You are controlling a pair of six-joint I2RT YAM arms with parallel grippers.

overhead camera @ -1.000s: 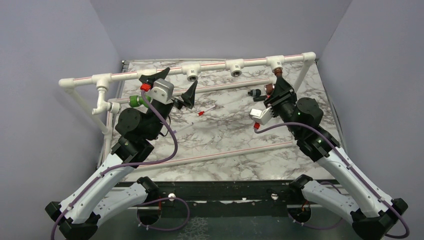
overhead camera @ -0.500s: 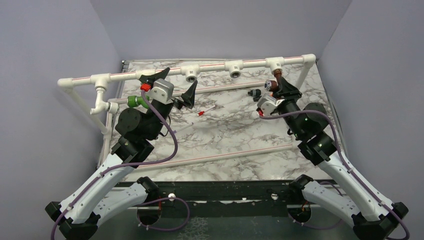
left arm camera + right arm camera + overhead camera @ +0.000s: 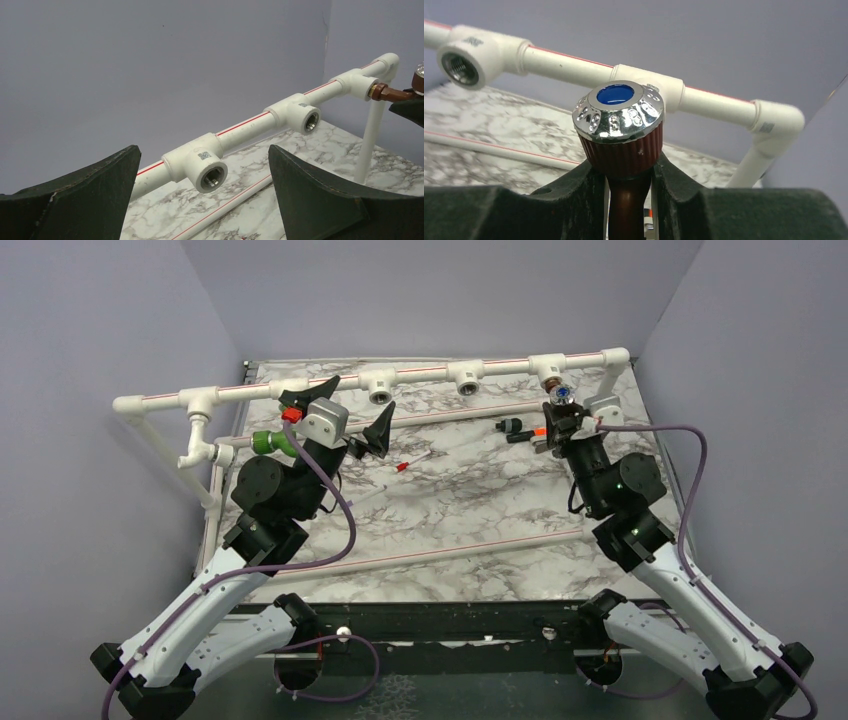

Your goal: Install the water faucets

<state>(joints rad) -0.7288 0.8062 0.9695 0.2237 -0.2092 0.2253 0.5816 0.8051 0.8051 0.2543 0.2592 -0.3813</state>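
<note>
From above, the left hand stands wide and holds nothing, close to the white pipe frame over the marble counter. The green faucet hangs from the frame's second tee from the left. The right hand grips the copper faucet just below the rightmost tee. The left wrist view shows spread fingers framing two bare tees, with the copper faucet meeting the far tee. In the right wrist view, fingers clamp that faucet's stem under its chrome-capped knob.
</note>
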